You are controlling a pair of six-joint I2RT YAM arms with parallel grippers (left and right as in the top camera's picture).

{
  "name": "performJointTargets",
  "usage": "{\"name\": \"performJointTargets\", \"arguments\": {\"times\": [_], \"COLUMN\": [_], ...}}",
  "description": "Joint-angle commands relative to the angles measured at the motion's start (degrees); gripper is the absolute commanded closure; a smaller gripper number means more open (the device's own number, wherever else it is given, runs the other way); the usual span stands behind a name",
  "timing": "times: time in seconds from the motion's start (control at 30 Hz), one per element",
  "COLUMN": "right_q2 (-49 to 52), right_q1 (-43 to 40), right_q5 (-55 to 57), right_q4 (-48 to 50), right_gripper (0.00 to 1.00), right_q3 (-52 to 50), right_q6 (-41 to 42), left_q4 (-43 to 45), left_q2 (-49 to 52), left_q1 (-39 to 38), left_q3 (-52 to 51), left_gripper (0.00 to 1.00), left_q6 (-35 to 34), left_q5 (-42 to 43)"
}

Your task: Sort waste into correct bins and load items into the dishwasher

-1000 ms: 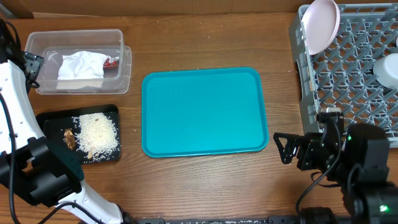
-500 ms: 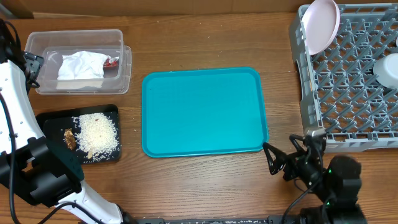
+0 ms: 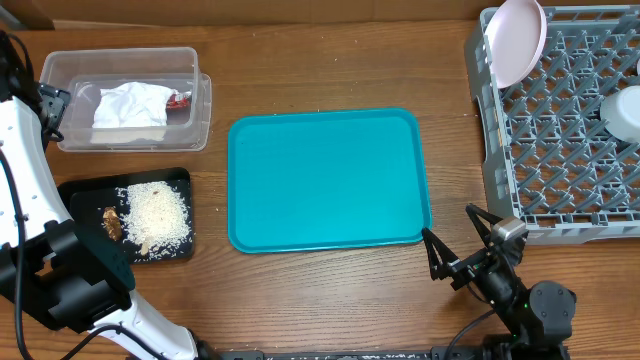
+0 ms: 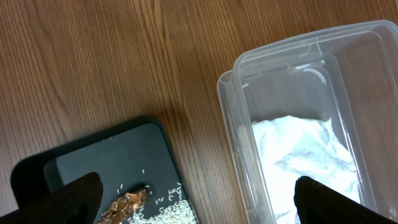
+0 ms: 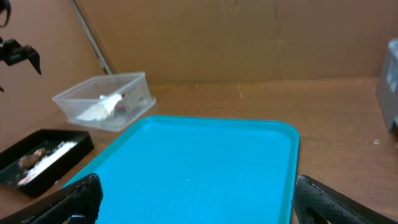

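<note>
Drawn back toward the tabletop's near edge, the right gripper [image 3: 452,243] stood spread and empty; the left gripper [image 4: 196,198], equally wide, hung above the clear tub [image 4: 281,55] and the black tray [image 4: 106,163].

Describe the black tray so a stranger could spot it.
Find the teal tray in the middle. To its left sit two containers. The black tray is the flat dark one holding rice and a brown lump, unlike the clear tub with the napkin.
</note>
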Motion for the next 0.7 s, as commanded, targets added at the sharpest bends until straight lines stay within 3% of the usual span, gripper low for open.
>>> {"name": "performJointTargets", "arguments": {"times": [0.0, 0.27, 0.67], "right_q2": [-1.60, -1.57, -1.57], "right_q1": [0.26, 0.26, 0.26], "right_q5": [1.07, 6.12, 13.79], "right_q4": [3.34, 11.76, 12.98], "right_gripper": [0.00, 0.00, 0.00], "right_q3": [-2.54, -5.57, -5.53], "right_q6": [-0.42, -0.42, -0.44], "left_q4": [-0.02, -0.02, -0.02], "left_q2": [-1.36, -1.36, -1.36], "left_q1": [0.20, 0.20, 0.20], "left_q3": [0.74, 0.74, 0.74], "left_gripper": [0.00, 0.00, 0.00], "left_q6": [0.24, 0.24, 0.26], "left_q5": [-0.83, -0.83, -0.83]}}
